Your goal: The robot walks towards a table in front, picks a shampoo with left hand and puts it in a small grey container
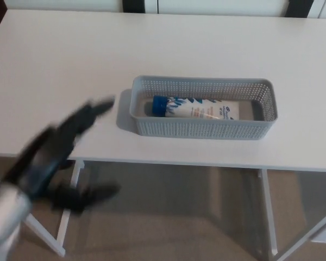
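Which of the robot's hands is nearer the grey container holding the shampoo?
Left. The left hand, blurred, is to the left of the grey container, apart from it, at the front edge of the table. The right hand is not in view.

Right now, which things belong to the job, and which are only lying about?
Job: shampoo, lying inside the container; left hand, empty.
Not the job: table, which only bears the container.
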